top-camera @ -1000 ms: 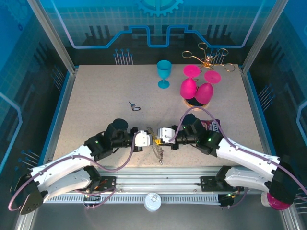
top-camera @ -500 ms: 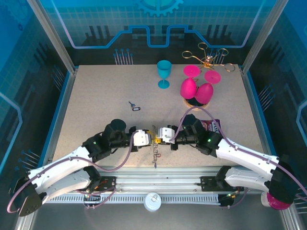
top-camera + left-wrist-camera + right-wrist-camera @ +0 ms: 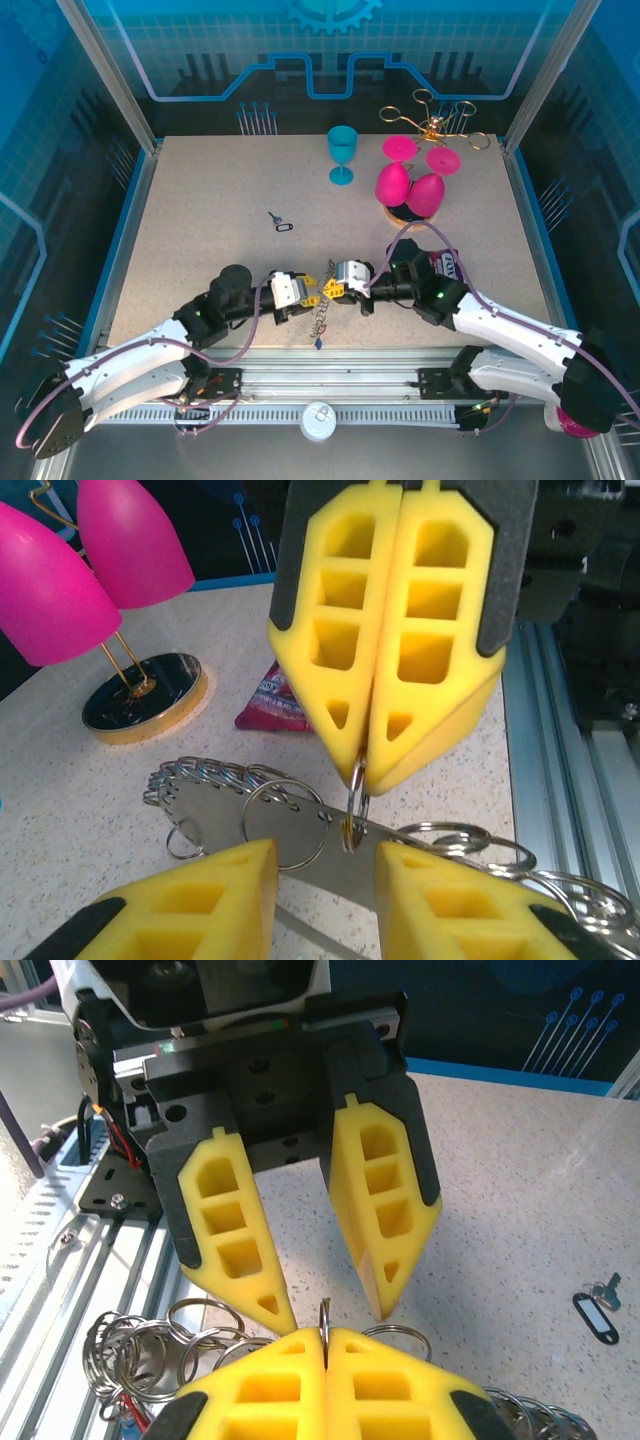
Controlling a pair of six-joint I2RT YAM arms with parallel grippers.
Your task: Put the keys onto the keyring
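Close to the near edge of the counter (image 3: 200,220), the keyring (image 3: 320,316) droops from the right hand (image 3: 331,289). Its fingers are pressed together on one ring, probably to hold it up for threading. The left hand (image 3: 310,293) faces it, fingers apart on either side of that ring. Farther left, a dark-tagged key (image 3: 280,223) lies well apart with open counter around it. Goblets (image 3: 393,183) stand at the far right.

Pink goblets (image 3: 408,186) crowd far right; table (image 3: 180,230) open left, bar one key (image 3: 281,223).
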